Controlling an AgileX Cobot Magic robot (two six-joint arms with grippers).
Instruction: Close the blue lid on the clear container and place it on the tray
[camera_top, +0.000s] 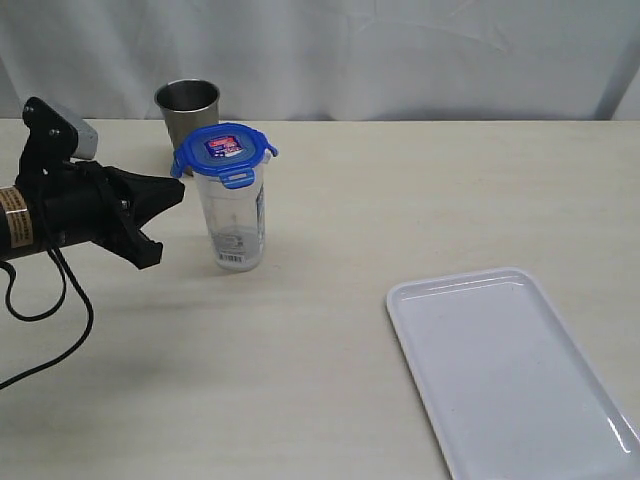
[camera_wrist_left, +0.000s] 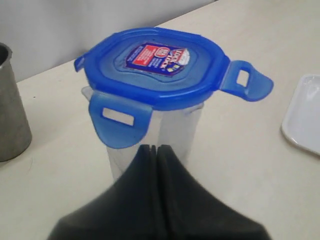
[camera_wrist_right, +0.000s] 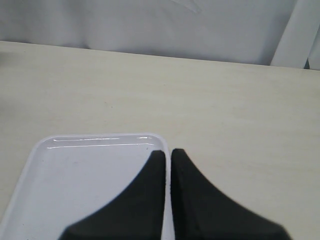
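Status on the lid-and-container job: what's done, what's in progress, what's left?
Done: the blue lid sits on the clear container, but its visible tabs flare out, unlatched. In hand: nothing gripped; the left gripper, shut, points at the container under the lid. Left: latch the tabs, then move the container from the table onto the tray. The right gripper is shut, short of the tray.

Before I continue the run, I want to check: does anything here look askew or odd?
Yes. The blue lid only rests on the clear container: its tabs stick out unlatched, and it looks slightly tilted.
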